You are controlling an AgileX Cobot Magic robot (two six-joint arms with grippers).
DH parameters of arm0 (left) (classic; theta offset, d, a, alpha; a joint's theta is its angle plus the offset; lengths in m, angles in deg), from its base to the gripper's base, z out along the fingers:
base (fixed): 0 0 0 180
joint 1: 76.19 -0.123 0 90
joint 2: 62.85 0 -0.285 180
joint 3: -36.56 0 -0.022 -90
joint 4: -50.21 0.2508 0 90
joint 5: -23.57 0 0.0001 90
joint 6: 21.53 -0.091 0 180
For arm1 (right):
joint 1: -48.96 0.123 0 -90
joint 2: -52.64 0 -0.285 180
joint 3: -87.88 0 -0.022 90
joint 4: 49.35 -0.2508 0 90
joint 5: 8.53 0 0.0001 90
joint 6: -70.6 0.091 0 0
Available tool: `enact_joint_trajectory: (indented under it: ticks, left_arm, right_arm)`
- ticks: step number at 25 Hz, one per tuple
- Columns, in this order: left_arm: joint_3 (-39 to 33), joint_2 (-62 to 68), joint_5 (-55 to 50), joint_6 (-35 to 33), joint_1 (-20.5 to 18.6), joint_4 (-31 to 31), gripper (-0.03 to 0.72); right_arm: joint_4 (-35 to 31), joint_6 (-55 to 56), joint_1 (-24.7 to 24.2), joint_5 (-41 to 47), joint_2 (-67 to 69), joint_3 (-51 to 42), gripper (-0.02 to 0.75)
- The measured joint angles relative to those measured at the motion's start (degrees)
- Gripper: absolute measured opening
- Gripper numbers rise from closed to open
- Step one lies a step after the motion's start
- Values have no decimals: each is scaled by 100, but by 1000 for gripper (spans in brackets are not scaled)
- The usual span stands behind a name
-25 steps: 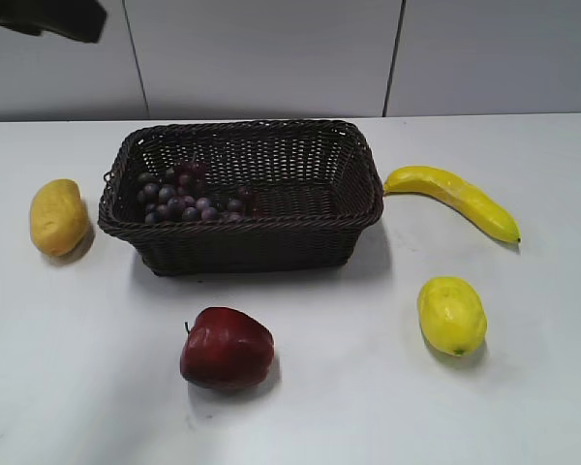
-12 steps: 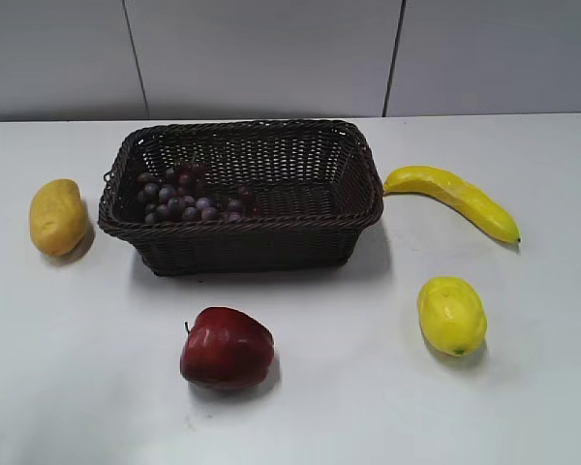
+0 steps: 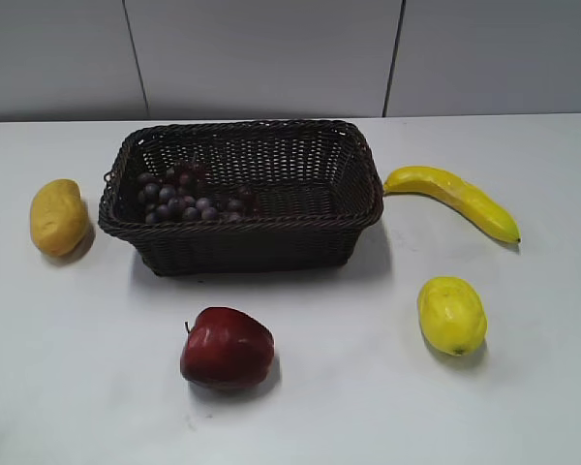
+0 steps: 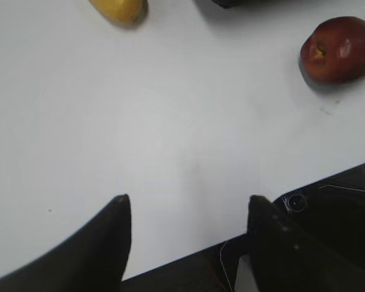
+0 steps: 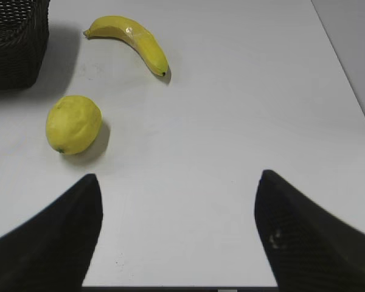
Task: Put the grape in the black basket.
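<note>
The dark arm seen a second ago at the far left top corner of the exterior view has gone from that view, and neither arm shows there now. The grape (image 3: 186, 198) has not moved in that second. Judgement: the placing step is done and the arm has pulled back, so the task looks complete.

The grape lies inside the black basket (image 3: 271, 225), in its left half, resting against the near wall. It is a long bunch of small round berries, dark purple-red with a dusty bloom, lying flat with its length running left to right. Nothing touches it but the basket.

The left gripper (image 4: 187, 207) hangs over bare table, fingers spread apart and holding nothing; the apple (image 4: 339, 48) and a yellow fruit (image 4: 120, 9) lie well apart from it. The right gripper (image 5: 179, 188) likewise has its fingers spread wide and empty, with the lemon (image 5: 73, 123) and banana (image 5: 130, 38) farther off and the basket corner at far left.
</note>
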State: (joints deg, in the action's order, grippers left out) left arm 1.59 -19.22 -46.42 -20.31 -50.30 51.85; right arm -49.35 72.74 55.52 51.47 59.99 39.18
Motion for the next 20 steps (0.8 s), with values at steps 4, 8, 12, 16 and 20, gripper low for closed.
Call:
enact_joint_trajectory:
  ticks: [4,8,12,16,20]
  left_arm:
    - [-487,-478,0,0,0,-132,619]
    - [-931,-602,61,0,0,-164,626]
    - [-1175,-613,421,-122,0,-264,626]
    - [-1347,-620,749,-287,0,-359,621]
    - [-1357,-590,789,-369,0,-383,616]
  right_arm:
    - [0,0,0,0,0,0,593]
    - [0,0,0,0,0,0,593]
    - [0,0,0,0,0,0,593]
    - [0,0,0,0,0,0,593]
    - [0,0,0,0,0,0,593]
